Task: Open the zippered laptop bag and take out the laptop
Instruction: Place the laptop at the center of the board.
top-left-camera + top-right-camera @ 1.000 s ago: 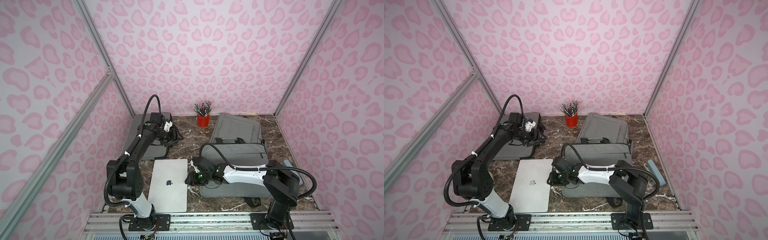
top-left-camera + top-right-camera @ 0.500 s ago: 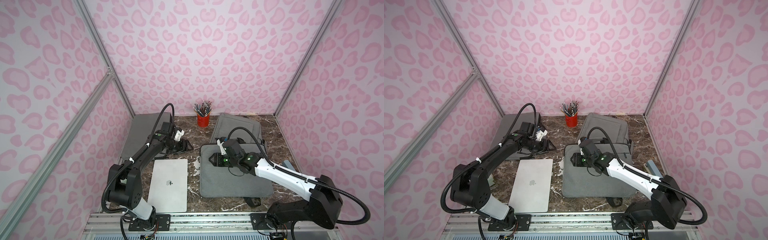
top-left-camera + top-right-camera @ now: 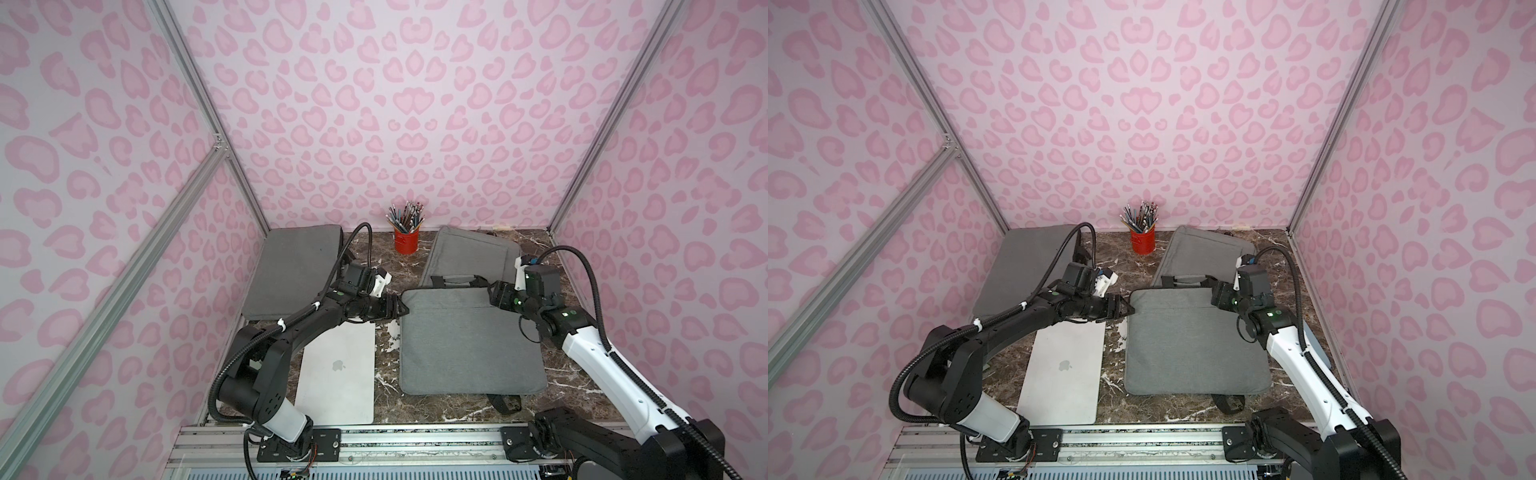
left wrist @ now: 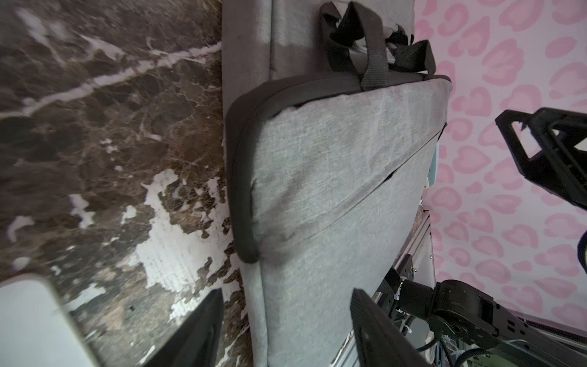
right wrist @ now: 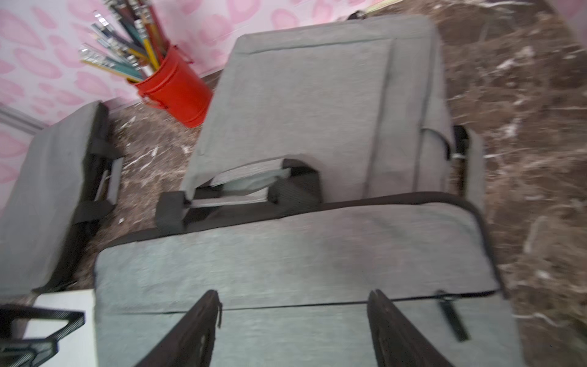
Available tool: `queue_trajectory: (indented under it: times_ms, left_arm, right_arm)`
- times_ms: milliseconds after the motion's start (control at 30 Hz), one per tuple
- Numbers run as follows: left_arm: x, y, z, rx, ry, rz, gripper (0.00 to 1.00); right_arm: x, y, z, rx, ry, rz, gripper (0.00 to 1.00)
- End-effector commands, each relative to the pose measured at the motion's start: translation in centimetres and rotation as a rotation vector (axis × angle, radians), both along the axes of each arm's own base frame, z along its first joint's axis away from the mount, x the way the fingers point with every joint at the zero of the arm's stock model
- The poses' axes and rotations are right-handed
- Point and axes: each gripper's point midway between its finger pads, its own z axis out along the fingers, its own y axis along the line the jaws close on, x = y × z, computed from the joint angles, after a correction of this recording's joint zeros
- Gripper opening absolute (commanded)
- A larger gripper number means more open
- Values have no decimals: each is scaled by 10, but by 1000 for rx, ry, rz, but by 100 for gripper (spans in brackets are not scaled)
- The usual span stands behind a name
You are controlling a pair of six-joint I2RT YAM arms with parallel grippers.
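Laptop (image 3: 336,370) out, flat on table at 7 o'clock, just beside laptop bag (image 3: 469,345) at 5. L gripper (image 3: 402,309) spread at bag's 10 o'clock corner, R gripper (image 3: 493,294) spread at 2, both empty. Looks abt done; zip state unclear.

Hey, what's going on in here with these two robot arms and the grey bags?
Two robot arms are working around the grey laptop bag, which lies flat on the marble table. The left claw is open at the bag's back corner on the laptop's side. The right claw hovers open over the opposite back end. Neither holds anything. A closed silver laptop lies on the table beside the bag.
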Motion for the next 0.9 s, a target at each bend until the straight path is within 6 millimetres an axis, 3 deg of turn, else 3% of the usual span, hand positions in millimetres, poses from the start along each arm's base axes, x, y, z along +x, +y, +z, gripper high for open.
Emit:
queue_trajectory:
  times_ms: [0,200,433,567,867]
  left_arm:
    - [5,-14,3,-38,-34,-19,64]
    - [2,-21,-13,-21,-17,-41,63]
    - [-1,-26,-25,-16,3,-64,61]
    - [-2,-30,-28,-25,14,-80,57]
    - [1,-34,-23,-40,5,-89,46]
  right_arm:
    - [3,-26,-4,-72,-19,-26,77]
    - [7,-69,-20,-152,10,-101,77]
    - [14,-92,-54,-142,98,-100,74]
    - [19,-95,-70,-83,138,-57,72]
    - [25,-72,-94,41,192,83,65]
